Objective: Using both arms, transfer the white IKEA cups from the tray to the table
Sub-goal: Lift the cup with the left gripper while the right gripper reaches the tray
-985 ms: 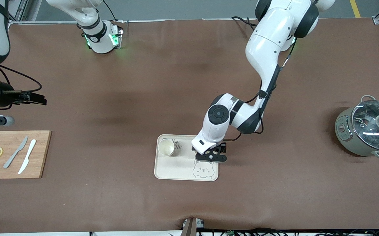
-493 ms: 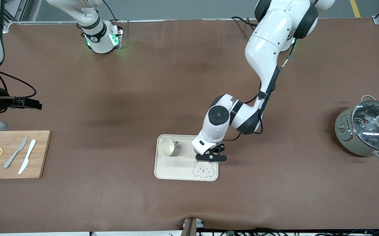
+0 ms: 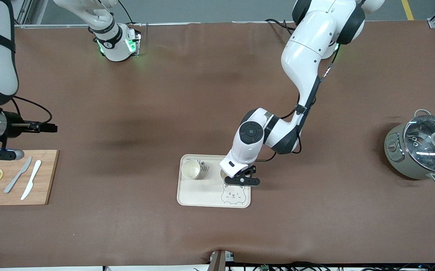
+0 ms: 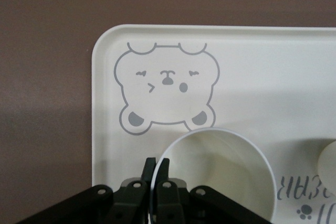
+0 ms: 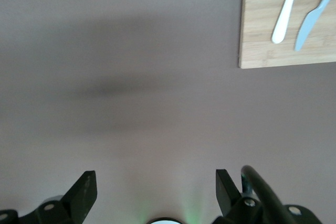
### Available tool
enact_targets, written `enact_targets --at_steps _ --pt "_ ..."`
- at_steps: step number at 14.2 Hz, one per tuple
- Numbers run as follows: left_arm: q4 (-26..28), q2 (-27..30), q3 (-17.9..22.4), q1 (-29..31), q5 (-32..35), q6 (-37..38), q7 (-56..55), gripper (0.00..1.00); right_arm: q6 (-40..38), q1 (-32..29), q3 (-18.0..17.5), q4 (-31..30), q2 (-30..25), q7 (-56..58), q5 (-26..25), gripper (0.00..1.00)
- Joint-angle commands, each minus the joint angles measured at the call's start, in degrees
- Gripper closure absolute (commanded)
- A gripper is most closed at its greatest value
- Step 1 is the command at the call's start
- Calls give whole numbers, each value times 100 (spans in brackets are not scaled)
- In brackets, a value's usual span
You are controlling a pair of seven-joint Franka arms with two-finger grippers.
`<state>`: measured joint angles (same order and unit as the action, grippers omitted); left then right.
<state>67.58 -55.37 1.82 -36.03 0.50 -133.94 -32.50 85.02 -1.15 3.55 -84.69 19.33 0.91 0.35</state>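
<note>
One white cup [image 4: 220,174] is sitting in the bear tray [image 3: 198,195] with the left gripper [image 3: 240,180] pinching its rim between closed jaws, the other cup [image 3: 191,169] is standing at the tray's 10 o'clock corner, and the right gripper [image 5: 152,192] is hovering, jaws spread, over bare table [image 3: 127,113] beside the cutting board [image 3: 46,177].

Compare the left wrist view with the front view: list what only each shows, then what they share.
Only the left wrist view: the left gripper's fingers pinching the rim of a white cup over the tray.
Only the front view: the right gripper open near the cutting board with knives and lemon slices, the pot, and the whole of the other cup.
Both: the bear tray, its bear print and the left gripper.
</note>
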Motion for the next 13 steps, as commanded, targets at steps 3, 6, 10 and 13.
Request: enact_targets --at_steps 3,6,10,13 --pt "-70 131 2 87 -120 -27 -11 100 32 -69 -56 40 229 -100 753 0" --pt "62 360 2 105 -138 43 7 100 102 79 -56 -4 256 -886 914 0" --pt "62 553 -6 184 -138 271 7 100 497 414 -56 -22 343 -1453 949 0" --pt "53 747 -7 219 -129 701 24 100 612 546 -65 -39 466 -1549 950 0"
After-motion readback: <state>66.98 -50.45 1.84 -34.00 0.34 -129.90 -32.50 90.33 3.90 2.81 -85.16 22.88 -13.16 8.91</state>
